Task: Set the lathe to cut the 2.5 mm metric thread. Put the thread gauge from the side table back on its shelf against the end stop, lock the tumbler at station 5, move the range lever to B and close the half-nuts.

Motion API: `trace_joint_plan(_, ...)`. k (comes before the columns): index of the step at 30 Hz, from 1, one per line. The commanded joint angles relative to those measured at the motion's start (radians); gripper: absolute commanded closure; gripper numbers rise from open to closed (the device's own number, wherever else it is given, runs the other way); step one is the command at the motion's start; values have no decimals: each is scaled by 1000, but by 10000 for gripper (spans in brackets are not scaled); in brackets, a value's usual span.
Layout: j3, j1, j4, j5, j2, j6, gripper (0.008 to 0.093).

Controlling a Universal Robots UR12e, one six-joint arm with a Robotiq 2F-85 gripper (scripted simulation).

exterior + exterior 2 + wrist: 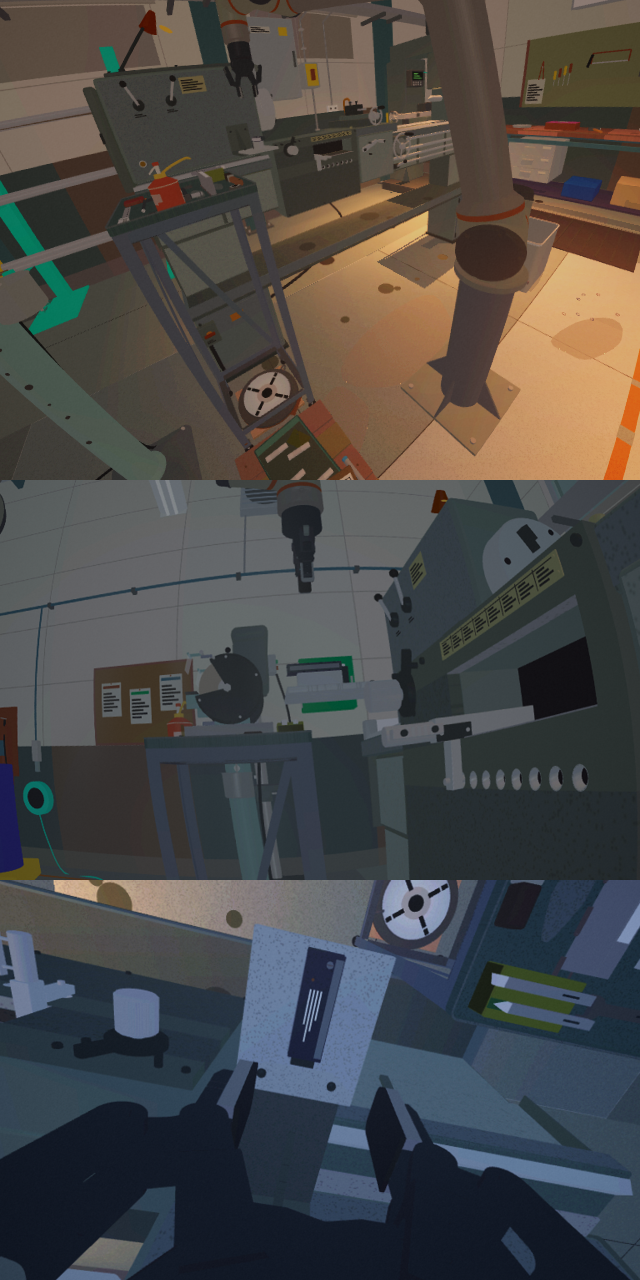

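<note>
The thread gauge (pixel 315 1007) is a dark slim bar with white lines. It lies on the pale shelf (pixel 314 1014) on the lathe's front, below my gripper. My gripper (pixel 241 87) (pixel 304 581) (pixel 311 1116) hangs high above the shelf, beside the headstock, and it is open and empty. The shelf (pixel 257 150) juts out beside the side table (pixel 181 199). The tumbler arm (pixel 453 756) hangs over a row of station holes (pixel 524 778). Two black-knobbed levers (pixel 152 95) stand on the headstock face.
The headstock (pixel 176 124) stands close beside the gripper. The side table holds a red oil can (pixel 165 188), a green tool block (pixel 528 998) and small parts. A chuck disc (pixel 266 393) lies on its lower rack. The arm's column (pixel 478 206) stands to the right on open floor.
</note>
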Motion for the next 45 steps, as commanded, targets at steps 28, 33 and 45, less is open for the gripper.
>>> trace_joint_plan(28, -2, 0, 0, 0, -1, 0, 134)
trace_joint_plan(33, -2, 0, 0, 0, -1, 0, 134)
trace_joint_plan(45, 0, 0, 0, 0, -2, 0, 134)
